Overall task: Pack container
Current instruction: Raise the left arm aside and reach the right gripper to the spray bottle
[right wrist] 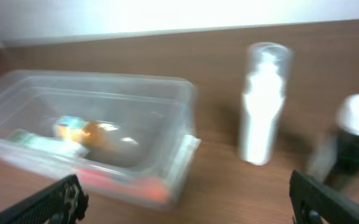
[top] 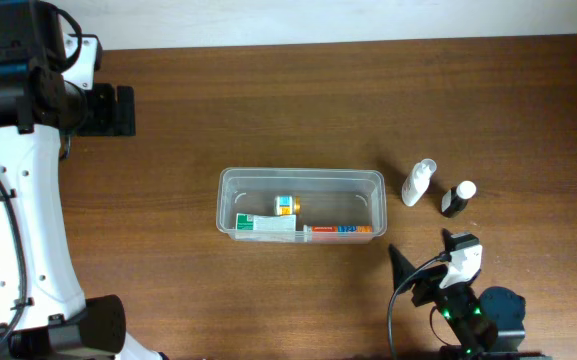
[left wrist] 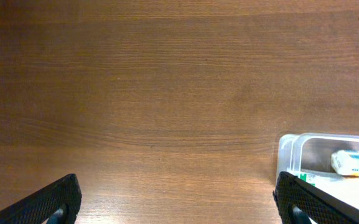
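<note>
The clear plastic container (top: 300,174) sits mid-table. It holds a small orange-and-white bottle (top: 286,204), a white-and-green carton (top: 265,224) and a red box (top: 343,230). My left gripper (top: 118,110) is far off at the back left, open and empty (left wrist: 179,202). The container's corner (left wrist: 286,149) shows at the right edge of the left wrist view. My right gripper (top: 430,258) is near the front edge, right of the container, open and empty (right wrist: 188,199). The right wrist view is blurred; the container (right wrist: 104,81) is on its left.
A white bottle (top: 418,183) and a dark bottle with a white cap (top: 458,199) stand on the table right of the container. Both show in the right wrist view, the white bottle (right wrist: 263,106) and the dark bottle (right wrist: 356,137).
</note>
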Action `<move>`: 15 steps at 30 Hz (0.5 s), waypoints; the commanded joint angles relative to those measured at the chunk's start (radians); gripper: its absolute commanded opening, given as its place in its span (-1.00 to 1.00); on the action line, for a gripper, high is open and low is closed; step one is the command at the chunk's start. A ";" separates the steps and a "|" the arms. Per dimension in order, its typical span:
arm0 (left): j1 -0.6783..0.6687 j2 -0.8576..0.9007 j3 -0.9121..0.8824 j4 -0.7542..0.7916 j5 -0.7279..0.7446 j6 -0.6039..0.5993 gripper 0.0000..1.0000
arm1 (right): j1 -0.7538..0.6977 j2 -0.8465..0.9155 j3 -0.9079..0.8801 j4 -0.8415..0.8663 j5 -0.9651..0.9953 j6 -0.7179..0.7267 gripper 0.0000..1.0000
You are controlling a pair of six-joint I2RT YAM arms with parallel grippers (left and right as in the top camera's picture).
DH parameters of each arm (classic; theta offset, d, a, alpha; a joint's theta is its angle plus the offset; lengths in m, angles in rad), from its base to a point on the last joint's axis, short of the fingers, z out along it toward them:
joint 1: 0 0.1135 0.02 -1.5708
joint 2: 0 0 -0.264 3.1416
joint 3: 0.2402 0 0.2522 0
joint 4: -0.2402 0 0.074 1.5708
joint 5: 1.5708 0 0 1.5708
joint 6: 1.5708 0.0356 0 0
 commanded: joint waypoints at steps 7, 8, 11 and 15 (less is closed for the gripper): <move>0.001 -0.006 0.005 0.003 0.015 -0.020 0.99 | -0.003 0.145 0.278 -0.021 -0.062 0.244 0.97; 0.001 -0.006 0.005 0.003 0.014 -0.020 0.99 | -0.003 0.211 0.345 -0.062 -0.038 0.209 0.97; 0.001 -0.006 0.005 0.003 0.014 -0.020 0.99 | -0.003 0.447 0.588 -0.249 0.060 0.130 0.97; 0.001 -0.006 0.005 0.003 0.015 -0.020 0.99 | -0.003 0.870 1.036 -0.573 0.079 0.039 0.97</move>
